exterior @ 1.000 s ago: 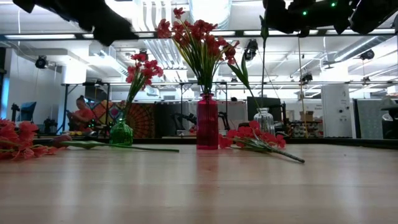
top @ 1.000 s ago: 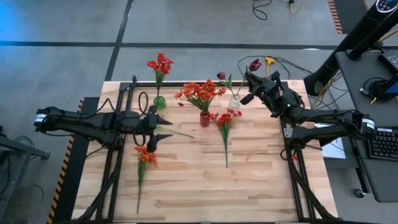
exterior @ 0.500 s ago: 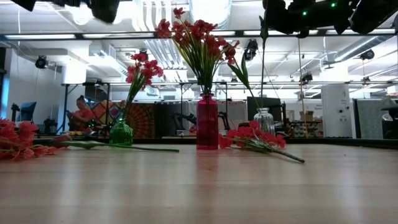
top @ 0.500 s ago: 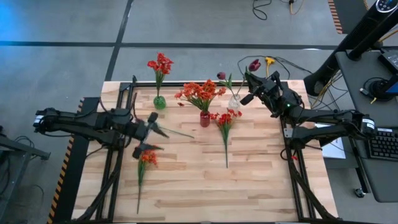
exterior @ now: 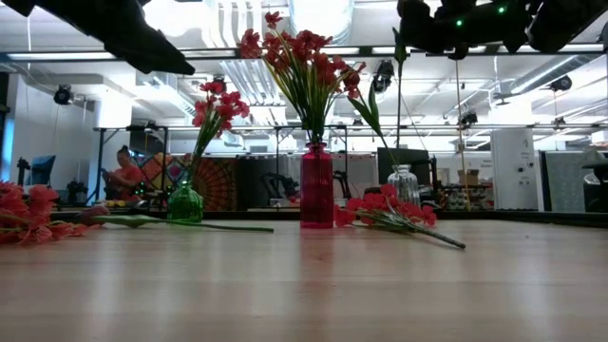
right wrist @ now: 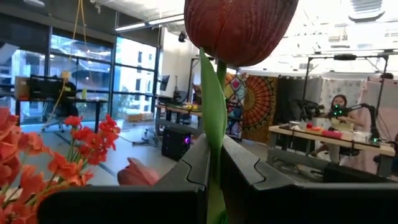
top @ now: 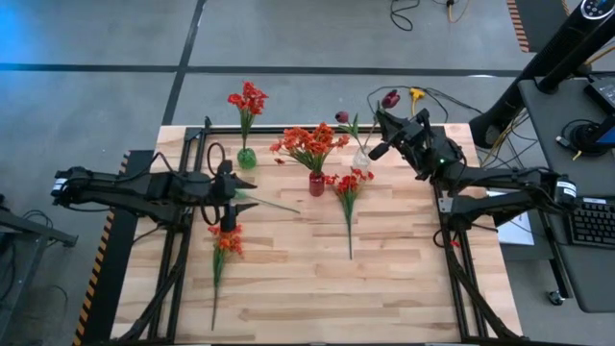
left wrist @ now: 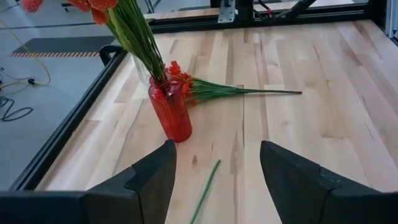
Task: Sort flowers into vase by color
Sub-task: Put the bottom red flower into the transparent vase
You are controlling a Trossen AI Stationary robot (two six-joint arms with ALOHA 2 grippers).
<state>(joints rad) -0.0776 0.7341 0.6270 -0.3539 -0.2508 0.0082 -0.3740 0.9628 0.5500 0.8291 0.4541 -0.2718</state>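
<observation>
Right gripper (top: 381,135) high over far right of table (top: 404,279), clamped on stalk of dark maroon tulip (right wrist: 239,23); in the right wrist view, fingers (right wrist: 193,162) pressed to either side of the green stalk, bloom directly above them. Stem upright. Clear glass vase (top: 362,157) just below and beside that gripper, already holding this and one other maroon stem (top: 342,117). Likely step: opening gripper to leave tulip in clear vase. Key relation: vase mouth sits slightly toward the table centre from the gripper, held stalk already runs down into it, long axis near vertical, so only release needed. Stalk tip not visible.

Left gripper (top: 231,197) over left-centre of table, spread wide with nothing between; fingers (left wrist: 149,180) apart in left wrist view. Loose green stalk (left wrist: 205,190) on wood just under and ahead of it, long axis running toward red vase (top: 316,184). Left arm clearly nearer to this one.

Elsewhere: orange-red bunch (top: 309,144) standing in red vase; red stems (top: 248,101) in green vase (top: 247,158); red spray (top: 347,185) flat beside red vase, stalk pointing to near edge; orange-red spray (top: 227,242) flat at left, unsorted.
</observation>
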